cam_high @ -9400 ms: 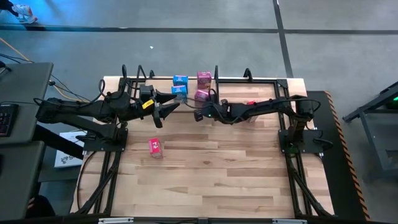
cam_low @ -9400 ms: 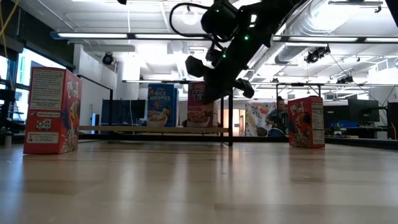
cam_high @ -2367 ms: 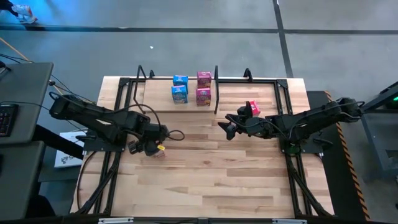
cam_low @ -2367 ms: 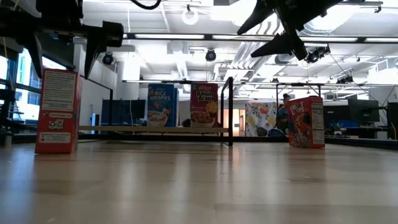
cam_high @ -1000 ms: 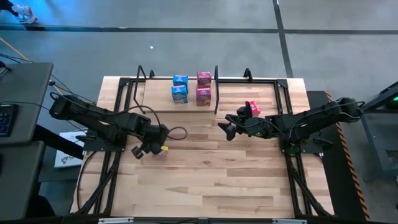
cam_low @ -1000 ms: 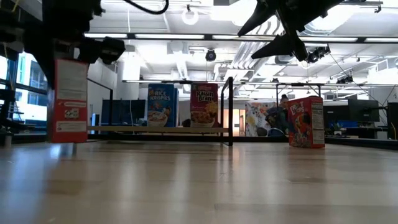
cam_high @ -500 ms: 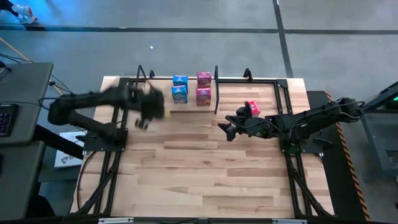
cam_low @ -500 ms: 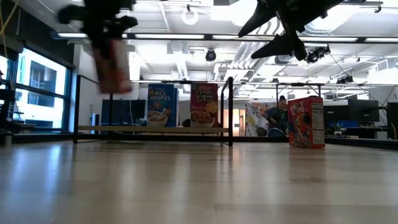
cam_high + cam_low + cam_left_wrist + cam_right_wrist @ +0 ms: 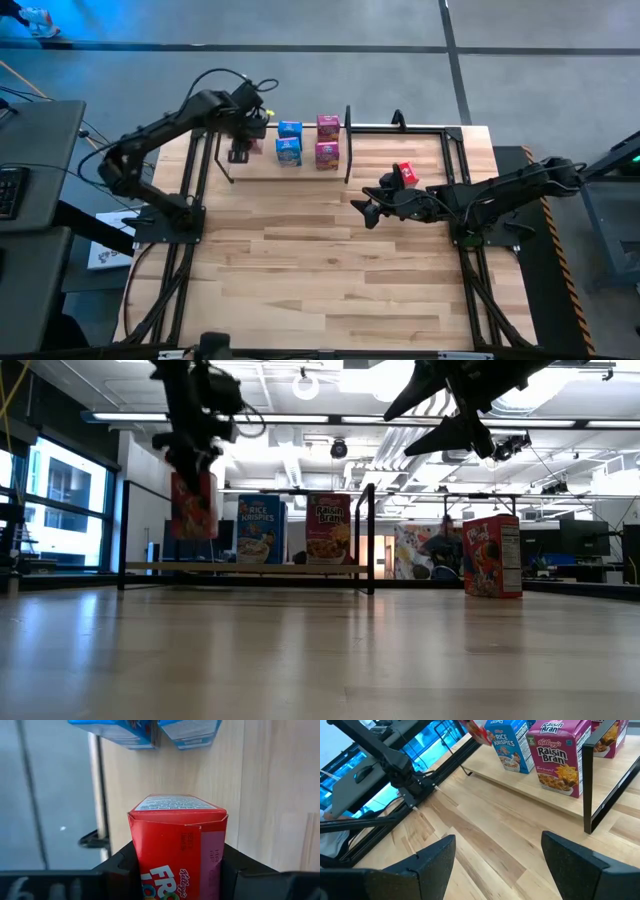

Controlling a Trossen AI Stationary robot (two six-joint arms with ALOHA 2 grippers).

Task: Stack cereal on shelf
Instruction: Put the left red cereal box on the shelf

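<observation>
My left gripper [image 9: 196,465], clamped on the red cereal box [image 9: 194,506] upper left above the shelf [image 9: 245,568], could topple the blue box [image 9: 261,530] if lowered crooked.

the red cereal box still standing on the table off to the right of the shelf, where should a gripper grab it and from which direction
Grip the red box across its two broad faces near the top, coming straight down. It stands upright and alone beside the shelf, with open space around it. The right gripper, fingers open, hovers nearest.
</observation>
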